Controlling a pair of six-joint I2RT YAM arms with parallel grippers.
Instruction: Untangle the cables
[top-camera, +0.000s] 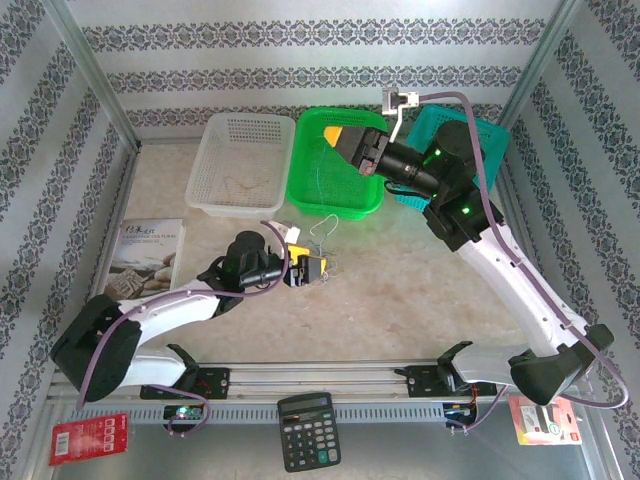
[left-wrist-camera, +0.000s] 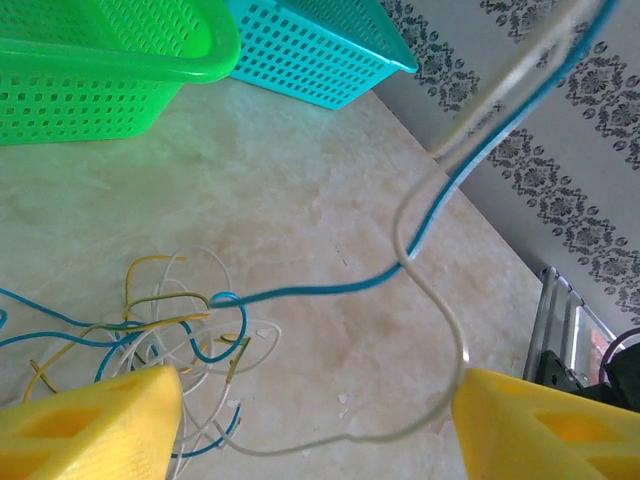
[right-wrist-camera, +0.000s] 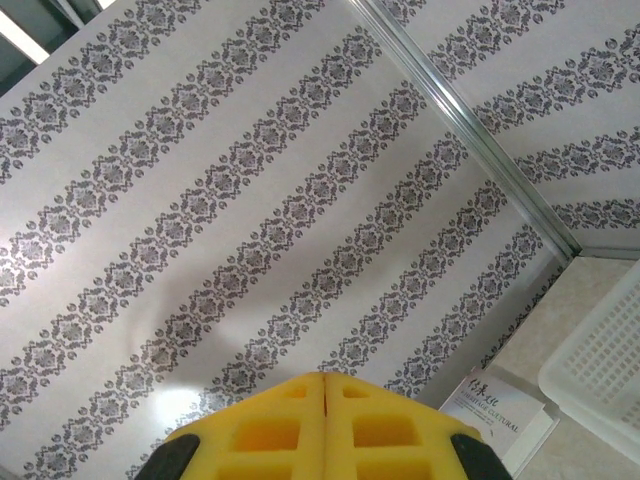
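Note:
The cables (left-wrist-camera: 170, 330) lie in a loose tangle of blue, yellowish and whitish strands on the table, just ahead of my left finger. One blue strand (left-wrist-camera: 330, 290) and one whitish strand (left-wrist-camera: 436, 300) run right from the tangle, then rise blurred toward the upper right. The whitish strand loops between the yellow fingers (left-wrist-camera: 90, 420) of my left gripper (left-wrist-camera: 320, 410), which is open and low over the table. From above, the cables (top-camera: 323, 235) sit just beyond the left gripper (top-camera: 312, 268). My right gripper (top-camera: 338, 142) hovers over the green basket, its pads (right-wrist-camera: 325, 420) pressed shut on a thin strand of the cables.
At the back stand a white basket (top-camera: 215, 160) with a thin strand (top-camera: 238, 187) inside, a green basket (top-camera: 300, 190) and a teal basket (top-camera: 490, 135). A book (top-camera: 148, 255) lies at the left. A calculator (top-camera: 308, 430) sits at the near edge.

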